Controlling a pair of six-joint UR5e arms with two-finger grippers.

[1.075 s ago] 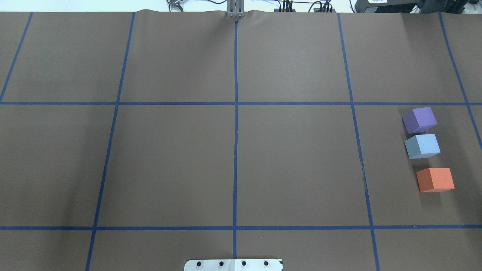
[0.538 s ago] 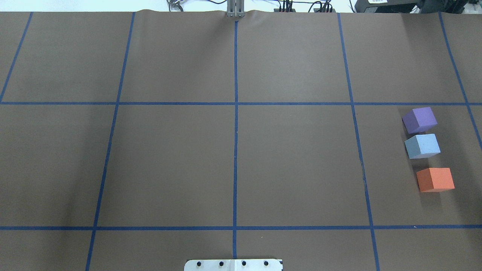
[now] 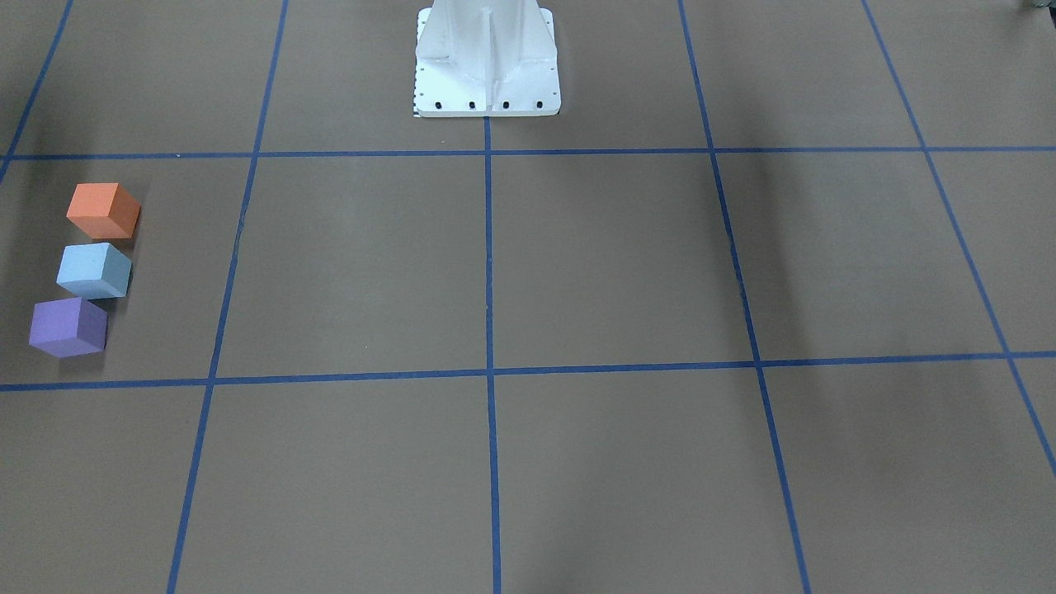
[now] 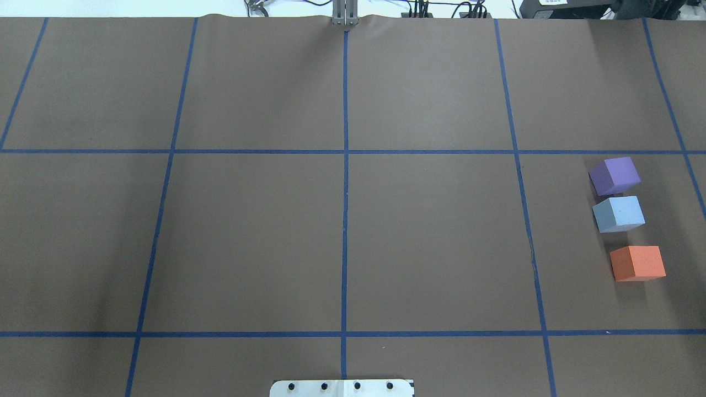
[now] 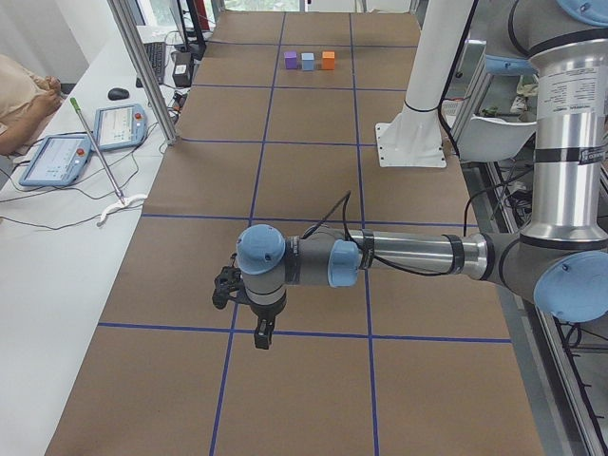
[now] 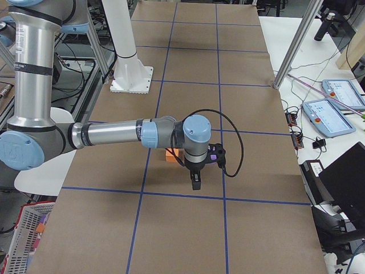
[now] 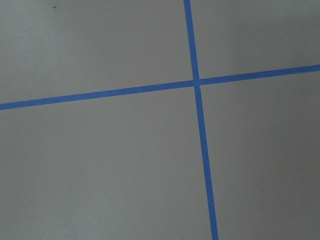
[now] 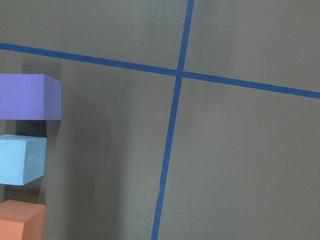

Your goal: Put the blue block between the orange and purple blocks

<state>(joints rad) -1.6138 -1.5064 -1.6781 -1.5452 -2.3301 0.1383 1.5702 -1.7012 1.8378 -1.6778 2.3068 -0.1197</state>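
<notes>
The blue block (image 4: 619, 213) stands in a row between the purple block (image 4: 615, 175) and the orange block (image 4: 637, 263) at the table's right side, close to the purple one. The row also shows in the front-facing view: orange (image 3: 103, 209), blue (image 3: 94, 270), purple (image 3: 68, 327). The right wrist view has the three at its left edge, with the blue block (image 8: 20, 160) in the middle. My left gripper (image 5: 260, 334) and right gripper (image 6: 195, 184) show only in the side views, above the table. I cannot tell whether they are open or shut.
The white robot base (image 3: 487, 58) stands at the table's middle on the robot's side. Blue tape lines (image 4: 345, 182) grid the brown table cover. Tablets (image 5: 57, 157) and a metal post (image 5: 142, 71) stand on the operators' side.
</notes>
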